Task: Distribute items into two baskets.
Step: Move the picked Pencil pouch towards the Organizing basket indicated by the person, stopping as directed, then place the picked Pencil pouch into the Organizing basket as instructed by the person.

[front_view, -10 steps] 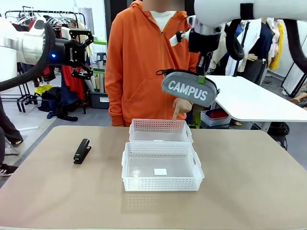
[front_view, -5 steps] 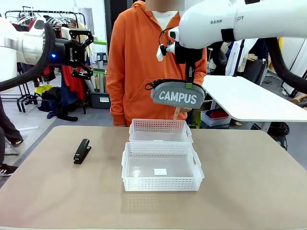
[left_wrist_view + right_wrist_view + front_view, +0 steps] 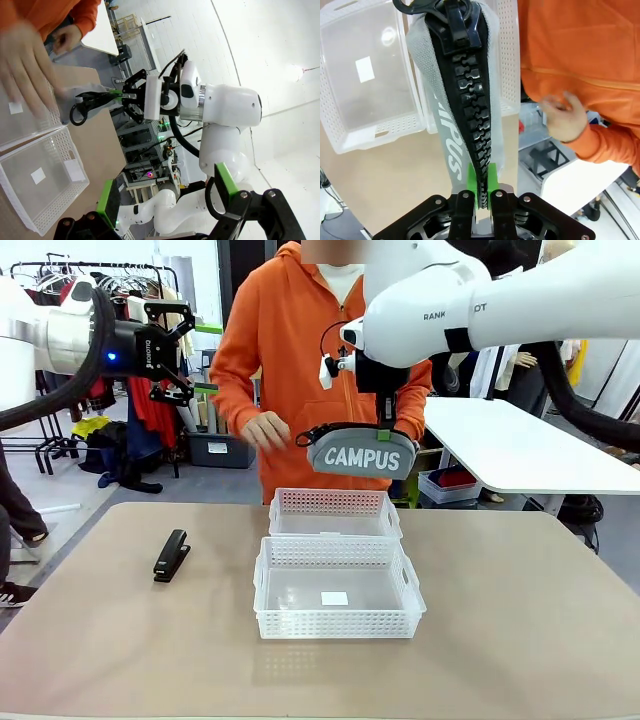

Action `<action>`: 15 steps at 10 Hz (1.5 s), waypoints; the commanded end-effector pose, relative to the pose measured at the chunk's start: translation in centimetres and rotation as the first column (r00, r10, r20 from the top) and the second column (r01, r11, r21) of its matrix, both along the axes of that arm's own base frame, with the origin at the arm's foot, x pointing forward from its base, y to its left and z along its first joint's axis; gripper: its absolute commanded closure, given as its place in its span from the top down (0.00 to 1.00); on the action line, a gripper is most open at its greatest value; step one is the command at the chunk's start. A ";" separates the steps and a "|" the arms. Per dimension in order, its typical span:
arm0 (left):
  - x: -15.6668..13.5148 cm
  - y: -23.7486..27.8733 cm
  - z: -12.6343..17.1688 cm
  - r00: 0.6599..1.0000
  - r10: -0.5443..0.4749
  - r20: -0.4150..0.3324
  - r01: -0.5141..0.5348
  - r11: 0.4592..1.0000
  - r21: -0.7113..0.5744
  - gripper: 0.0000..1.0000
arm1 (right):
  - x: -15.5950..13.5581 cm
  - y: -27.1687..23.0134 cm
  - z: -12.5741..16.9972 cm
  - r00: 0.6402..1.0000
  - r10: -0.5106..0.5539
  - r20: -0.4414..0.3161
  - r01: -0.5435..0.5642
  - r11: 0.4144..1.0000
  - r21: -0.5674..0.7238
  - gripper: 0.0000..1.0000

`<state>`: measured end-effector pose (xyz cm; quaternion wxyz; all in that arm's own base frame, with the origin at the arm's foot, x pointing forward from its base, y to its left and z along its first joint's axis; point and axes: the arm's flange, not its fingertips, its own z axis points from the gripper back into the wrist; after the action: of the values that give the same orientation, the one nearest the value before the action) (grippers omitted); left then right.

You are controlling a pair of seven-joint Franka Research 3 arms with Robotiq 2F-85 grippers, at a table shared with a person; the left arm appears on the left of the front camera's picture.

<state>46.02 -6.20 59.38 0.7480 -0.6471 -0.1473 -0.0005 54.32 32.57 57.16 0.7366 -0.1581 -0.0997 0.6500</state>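
We note right gripper [image 3: 384, 428] pinching pouch [image 3: 362, 454] above far basket [image 3: 334, 502]; left gripper [image 3: 192, 357] spread, empty.

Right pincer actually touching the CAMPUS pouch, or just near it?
Touching. The right wrist view shows the right pincer shut on the pouch, green pads pressed against both sides of its zipper edge.

White capitals "CAMPUS" stand on the side of the grey pouch [image 3: 365, 452]; in the right wrist view its letters "PUS" run sideways along the fabric; on the white right arm [image 3: 450, 310] dark print reads "RANK" and "OT", a black band between them; white print on the left tool [image 3: 190, 352] reads "ROBOTIQ".
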 end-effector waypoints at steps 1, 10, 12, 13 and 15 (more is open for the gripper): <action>-0.1 0.0 0.2 1.000 0.001 0.004 -0.001 1.000 0.000 1.00 | 0.3 0.0 -0.7 0.999 0.021 0.025 -0.021 1.000 -0.007 0.00; -0.1 0.0 0.2 1.000 0.001 0.004 -0.001 1.000 0.000 1.00 | 0.7 0.3 -1.6 1.000 0.004 -0.016 -0.004 1.000 -0.003 0.00; -0.1 0.0 0.2 1.000 0.001 0.004 -0.001 1.000 0.000 1.00 | 0.7 0.3 -1.6 1.000 0.004 -0.016 -0.004 1.000 -0.003 0.00; -0.1 0.0 0.2 1.000 0.001 0.004 -0.001 1.000 0.000 1.00 | 0.7 0.3 -1.6 1.000 0.004 -0.016 -0.004 1.000 -0.003 0.00; -0.1 0.0 0.2 1.000 0.001 0.004 -0.001 1.000 0.000 1.00 | 0.7 0.3 -1.6 1.000 0.004 -0.016 -0.004 1.000 -0.003 0.00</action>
<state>46.02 -6.20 59.38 0.7480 -0.6471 -0.1473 -0.0005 55.04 32.79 55.25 0.7369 -0.1525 -0.0875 0.6527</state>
